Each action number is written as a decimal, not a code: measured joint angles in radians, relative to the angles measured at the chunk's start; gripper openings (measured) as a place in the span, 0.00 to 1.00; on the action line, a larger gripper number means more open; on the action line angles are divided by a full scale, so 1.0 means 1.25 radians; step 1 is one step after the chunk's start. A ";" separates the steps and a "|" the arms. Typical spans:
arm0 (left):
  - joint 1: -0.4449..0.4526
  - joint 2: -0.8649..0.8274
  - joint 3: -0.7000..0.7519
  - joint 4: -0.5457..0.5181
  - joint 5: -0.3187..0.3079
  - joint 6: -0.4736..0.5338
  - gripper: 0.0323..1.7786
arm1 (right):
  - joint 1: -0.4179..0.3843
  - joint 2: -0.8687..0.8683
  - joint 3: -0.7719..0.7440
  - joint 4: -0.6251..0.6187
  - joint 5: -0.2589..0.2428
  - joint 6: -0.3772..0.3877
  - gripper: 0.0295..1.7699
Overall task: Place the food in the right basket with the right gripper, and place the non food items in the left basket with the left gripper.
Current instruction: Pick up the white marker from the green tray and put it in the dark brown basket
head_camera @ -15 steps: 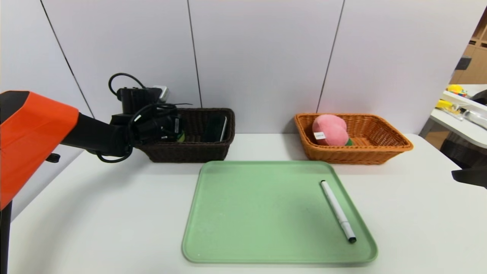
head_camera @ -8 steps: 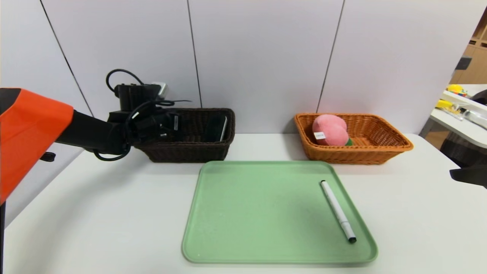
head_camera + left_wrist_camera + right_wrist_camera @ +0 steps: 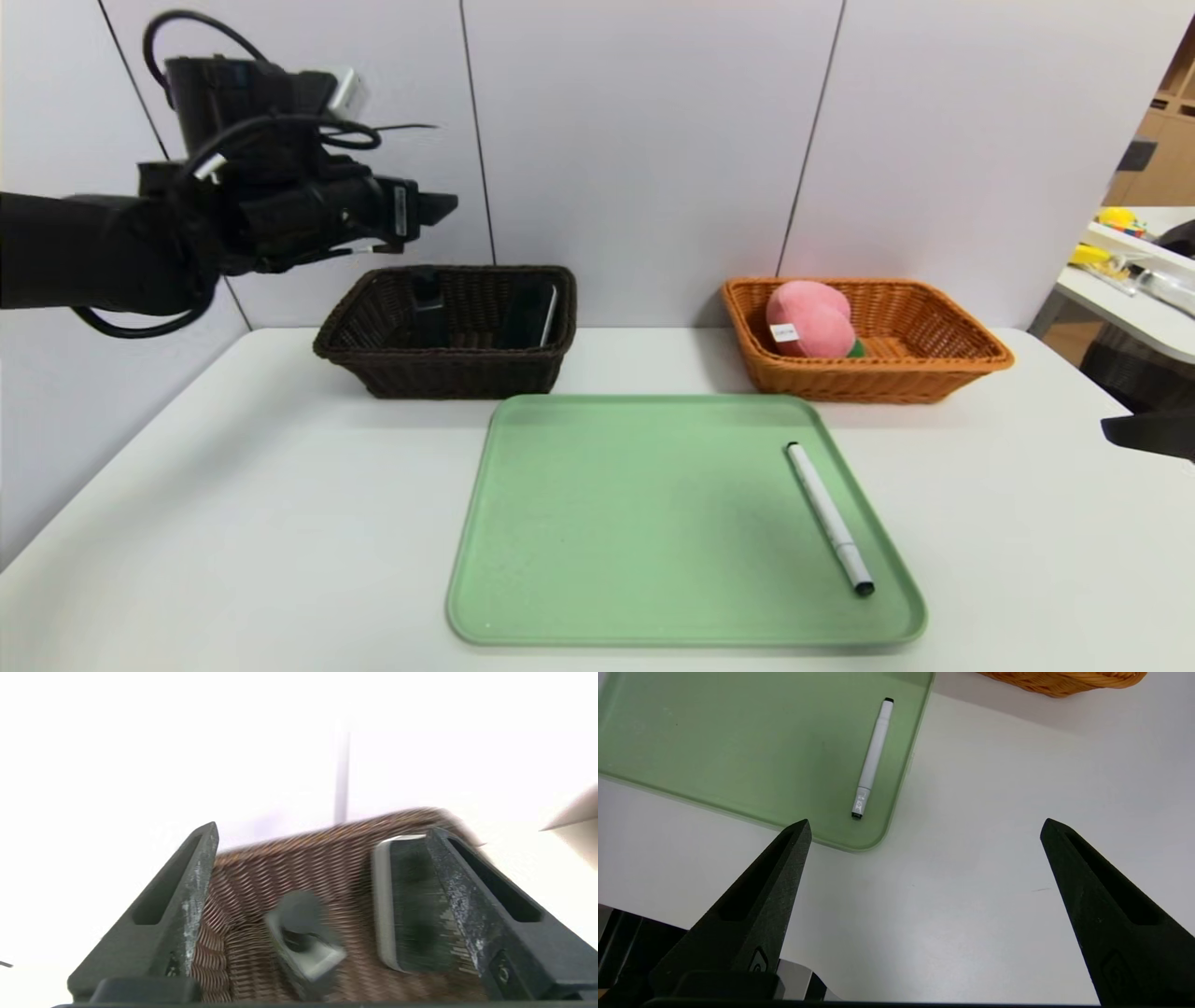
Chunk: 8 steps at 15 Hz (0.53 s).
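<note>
Dark brown wicker, that's your left basket (image 3: pixel 448 331), sitting at the far left of the white tabletop (image 3: pixel 233 485). You've got the left gripper (image 3: pixel 439 207) hanging up above it, clear of the rim, pointing level toward the far wall. Its jaws are spread wide and there's nothing between them. Looking through the left wrist view, you can see down into that basket: the small black pump bottle (image 3: pixel 303 942) is in there, and beside it the black-topped eraser (image 3: pixel 411 905) leaning against the right-hand wall. It's blurry, so I can't say more about how the bottle sits.

Over on the far right you've got the orange-tan right basket (image 3: pixel 934 359) with the pink plush peach (image 3: pixel 810 320) inside, tucked toward its left end, white tag facing you.

Between the baskets and nearer to you is the green tray (image 3: pixel 635 523). The slim white marker pen (image 3: pixel 829 519) lies on it near the right edge, black tip toward the near corner.

Your right gripper (image 3: pixel 924 826) is parked off at the near right, above bare tabletop just beside the tray's near right corner, jaws wide apart and empty.
</note>
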 joint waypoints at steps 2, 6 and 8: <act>-0.019 -0.077 -0.024 0.095 0.005 0.001 0.91 | 0.003 0.007 -0.024 -0.007 -0.003 -0.001 0.96; -0.037 -0.226 -0.065 0.337 0.020 0.003 0.93 | 0.008 0.040 -0.081 -0.007 -0.009 -0.006 0.96; -0.038 -0.299 -0.060 0.456 0.023 0.002 0.93 | 0.008 0.074 -0.131 0.007 -0.011 -0.006 0.96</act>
